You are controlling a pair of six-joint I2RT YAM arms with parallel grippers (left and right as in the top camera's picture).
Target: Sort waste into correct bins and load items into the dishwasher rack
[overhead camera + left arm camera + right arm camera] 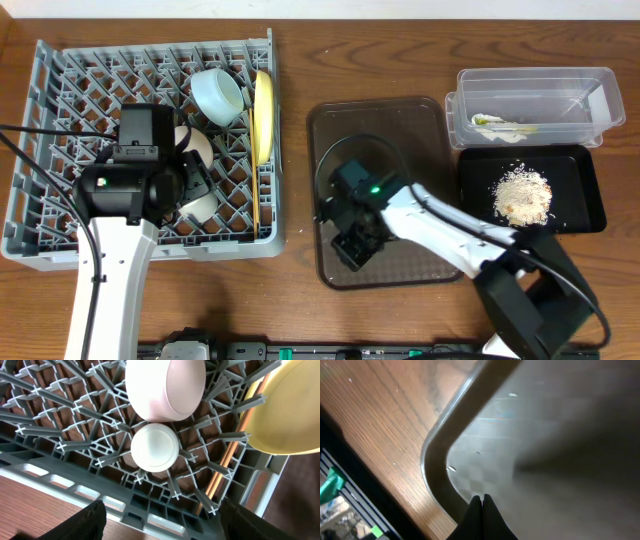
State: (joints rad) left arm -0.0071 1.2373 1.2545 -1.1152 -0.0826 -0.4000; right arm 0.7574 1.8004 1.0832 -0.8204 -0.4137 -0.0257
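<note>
The task looks nearly finished: dishes [218, 95] in the rack [60, 110] at 9 o'clock, wrapper [495, 124] and crumbs [522, 195] binned; left claw [165, 520] wide, right claw [481, 505] closed, empty.

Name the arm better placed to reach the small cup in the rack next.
Left. The left pincer is open and hangs right above the cup, over the rack. The right pincer is shut, low over the brown tray, outside the rack.

The grey rack [60, 90] held a light-blue bowl [218, 95] and a yellow plate [262, 115] on edge. The wrapper [492, 123] lay in the clear tub [535, 72], crumbs [522, 195] in the black tray [580, 190].
</note>
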